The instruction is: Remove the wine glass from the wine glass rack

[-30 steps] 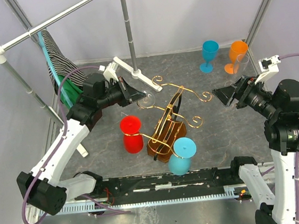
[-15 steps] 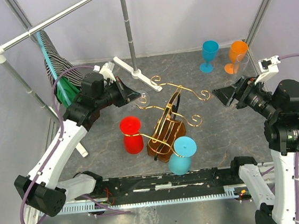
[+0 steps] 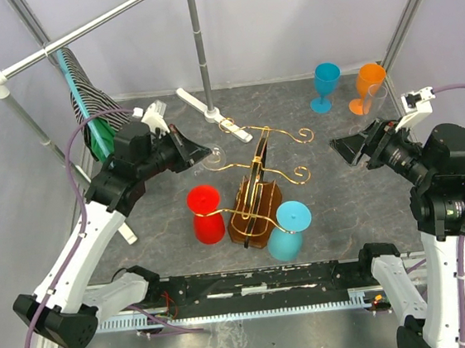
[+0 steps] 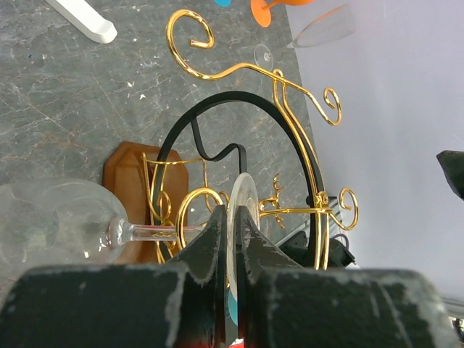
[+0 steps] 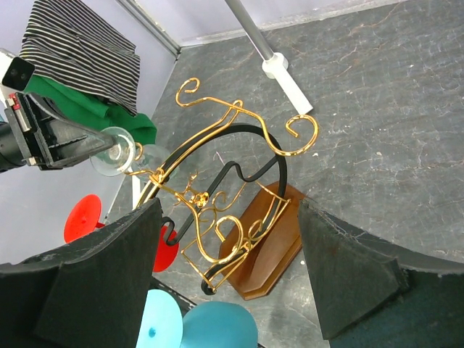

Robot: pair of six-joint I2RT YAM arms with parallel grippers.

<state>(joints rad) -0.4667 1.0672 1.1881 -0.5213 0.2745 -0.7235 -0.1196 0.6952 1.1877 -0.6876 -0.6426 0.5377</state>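
Note:
A clear wine glass [image 4: 51, 221] hangs upside down, and my left gripper [image 4: 233, 225] is shut on its round foot. Its stem crosses a gold curl at the end of one rack arm; whether they touch I cannot tell. In the top view this glass [image 3: 213, 158] hangs left of the wine glass rack [image 3: 258, 168], a gold wire stand on a brown wooden base [image 3: 247, 225]. A red glass [image 3: 206, 212] and a teal glass [image 3: 288, 229] hang upside down from its near arms. My right gripper [image 3: 348, 148] stands open to the rack's right with nothing between its fingers [image 5: 348, 268].
A blue glass [image 3: 325, 85] and an orange glass [image 3: 369, 85] stand at the back right. A grey pole frame [image 3: 196, 36] with a white foot [image 3: 209, 110] rises behind the rack. Striped and green cloth [image 3: 92, 101] hangs at the left.
My left arm has drawn back to the left with the clear glass in it. The rack has turned and shifted on the table, its hanging glasses with it. The right arm has not moved.

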